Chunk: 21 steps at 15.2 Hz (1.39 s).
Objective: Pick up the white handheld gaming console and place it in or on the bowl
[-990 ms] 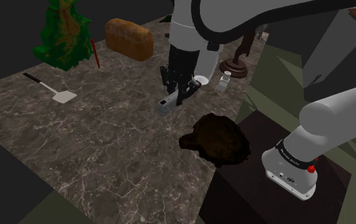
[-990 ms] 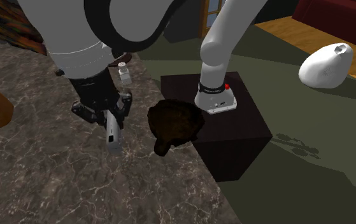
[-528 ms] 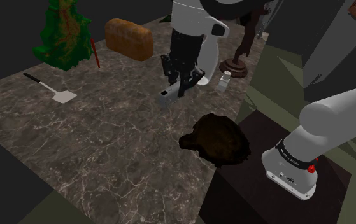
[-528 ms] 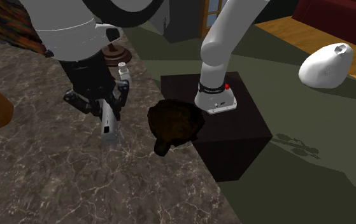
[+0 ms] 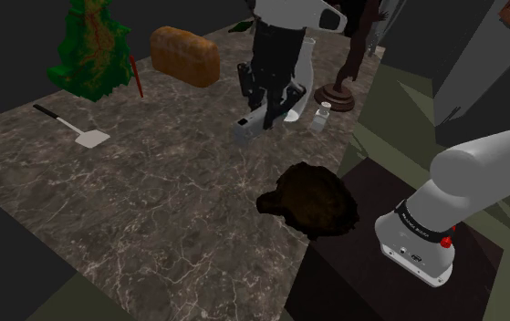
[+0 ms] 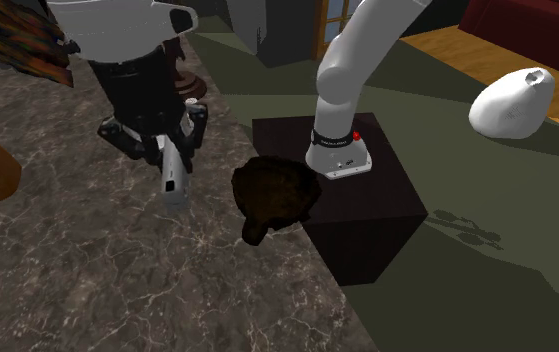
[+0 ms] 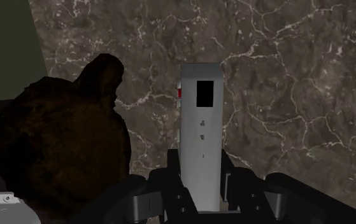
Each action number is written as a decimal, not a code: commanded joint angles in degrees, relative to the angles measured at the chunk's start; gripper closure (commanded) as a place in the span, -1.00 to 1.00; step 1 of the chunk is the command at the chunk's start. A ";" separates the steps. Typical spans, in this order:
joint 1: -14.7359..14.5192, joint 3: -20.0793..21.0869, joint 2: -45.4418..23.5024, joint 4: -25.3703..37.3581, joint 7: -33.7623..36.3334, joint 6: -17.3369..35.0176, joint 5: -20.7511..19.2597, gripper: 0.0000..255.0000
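In the shoulder view, we see the all-black two-finger gripper (image 5: pixel 262 109) hanging above the dark, white-veined marble tabletop (image 5: pixel 152 210). It is clamped on the upper end of the slim white-grey slab of a handheld console (image 5: pixel 246 129), which hangs clear of the surface. The dark brown, rough-rimmed bowl (image 5: pixel 312 199) sits near the table's edge, toward this view's lower right of the console and just beside the black box stand (image 5: pixel 362 274). A small white bottle (image 5: pixel 322 117) stands near the gripper on this view's right, and we judge the carry should swing away from it.

In the second exterior view, the console (image 6: pixel 172 185) hangs tilted under the gripper (image 6: pixel 160 148), with bare marble between it and the bowl (image 6: pixel 275 192). The step in hand is the carry. We would travel at this height so the console's low end clears the bowl's raised rim.

In the wrist view, the fingers (image 7: pixel 170 188) clasp the console (image 7: pixel 200 127) by its two long sides near one end, and most of its length juts out beyond them. The bowl (image 7: pixel 62 146) lies off to one side. With that overhang, we would move smoothly so it cannot pivot, centre it over the hollow, lower it, and only then part the fingers.
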State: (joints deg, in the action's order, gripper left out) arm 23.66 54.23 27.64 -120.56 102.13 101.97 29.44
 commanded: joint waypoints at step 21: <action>-17.79 -9.15 24.73 -23.99 -2.98 -2.86 12.02 1.00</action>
State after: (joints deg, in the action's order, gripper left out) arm 5.87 44.46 52.53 -143.97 99.27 98.25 41.00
